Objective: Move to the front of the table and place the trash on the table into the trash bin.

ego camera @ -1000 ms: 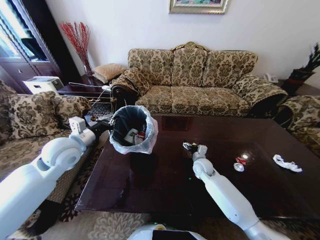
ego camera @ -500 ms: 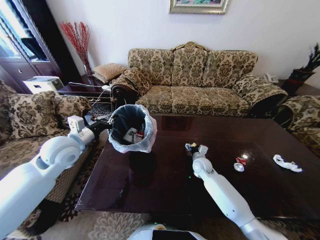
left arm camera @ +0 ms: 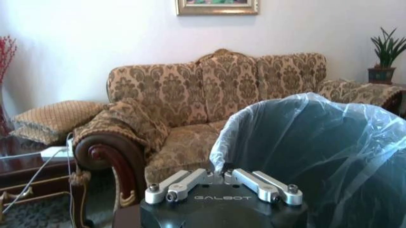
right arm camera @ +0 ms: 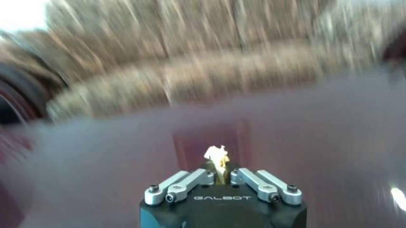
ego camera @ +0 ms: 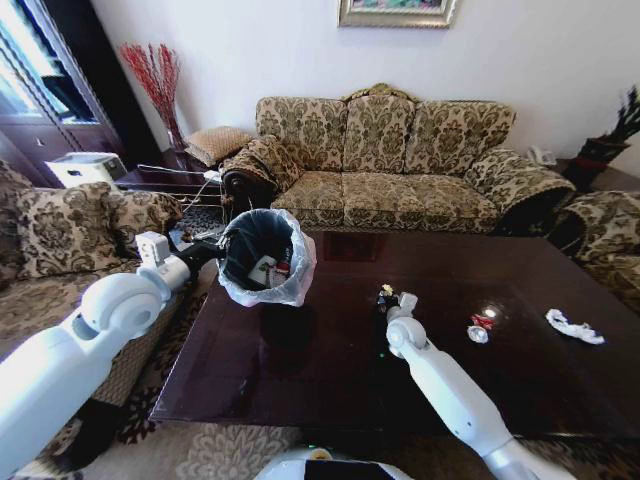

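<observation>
Whitish bag plastic bunches where the left gripper (left arm camera: 223, 176) pinches the rim of the trash bin (ego camera: 262, 257), holding it tilted over the table (ego camera: 330, 350) edge so the right gripper (ego camera: 387, 296), closed on a yellow-white scrap (right arm camera: 216, 155), can reach it, while more trash (ego camera: 574, 326) lies far right.

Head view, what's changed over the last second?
The right hand, pinching a small scrap, has slid rightward over the table, away from the trash bin. The left hand still holds the bin by its rim. The red-and-white bits and white wrapper haven't moved.
</observation>
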Controlling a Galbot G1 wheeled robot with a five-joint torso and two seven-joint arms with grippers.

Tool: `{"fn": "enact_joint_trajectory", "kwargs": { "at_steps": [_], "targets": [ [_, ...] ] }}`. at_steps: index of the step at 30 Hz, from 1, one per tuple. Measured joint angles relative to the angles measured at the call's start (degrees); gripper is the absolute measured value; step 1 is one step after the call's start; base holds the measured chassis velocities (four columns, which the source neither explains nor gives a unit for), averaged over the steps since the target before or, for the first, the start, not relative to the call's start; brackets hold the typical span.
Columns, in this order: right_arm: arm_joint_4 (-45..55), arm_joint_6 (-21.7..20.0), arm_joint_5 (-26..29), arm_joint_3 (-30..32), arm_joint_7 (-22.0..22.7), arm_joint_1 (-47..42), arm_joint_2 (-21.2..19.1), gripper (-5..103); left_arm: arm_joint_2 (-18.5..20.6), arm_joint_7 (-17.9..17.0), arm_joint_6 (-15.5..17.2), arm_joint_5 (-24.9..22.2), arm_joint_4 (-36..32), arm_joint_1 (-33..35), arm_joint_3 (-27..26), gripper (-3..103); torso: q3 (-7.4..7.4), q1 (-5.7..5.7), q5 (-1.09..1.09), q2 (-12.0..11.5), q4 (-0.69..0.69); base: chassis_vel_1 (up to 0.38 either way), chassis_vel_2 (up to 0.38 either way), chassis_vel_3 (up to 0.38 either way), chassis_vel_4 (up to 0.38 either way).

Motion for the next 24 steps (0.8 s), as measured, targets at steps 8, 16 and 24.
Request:
{"fn": "enact_joint_trajectory", "kwargs": {
  "at_steps": [8, 16, 24],
  "targets": [
    [22.6, 0.6, 9.2, -2.0, -6.4, 13.6, -15.7, 0, 0.2, 0.0, 0.0, -0.3, 0.0, -0.9, 2.0, 3, -0.01, 0.0, -0.04, 0.0, 0.0, 0.0, 0.0, 0.0, 0.0],
    [33.3, -0.9, 31.8, -11.2, -19.1, 36.1, -20.5, 0, -0.6, 0.1, 0.7, 0.2, 0.2, -0.2, 3.6, 3, -0.01, 0.0, -0.07, 0.0, 0.02, 0.0, 0.0, 0.0, 0.0],
    [33.9, -2.6, 35.3, -27.7, -19.0, 44.9, -15.5, 0, -0.8, 0.2, 0.8, 0.1, 0.2, -0.8, 3.6, 3, 0.0, 0.0, -0.02, 0.0, 0.02, 0.0, 0.0, 0.0, 0.0]
  ]
}}
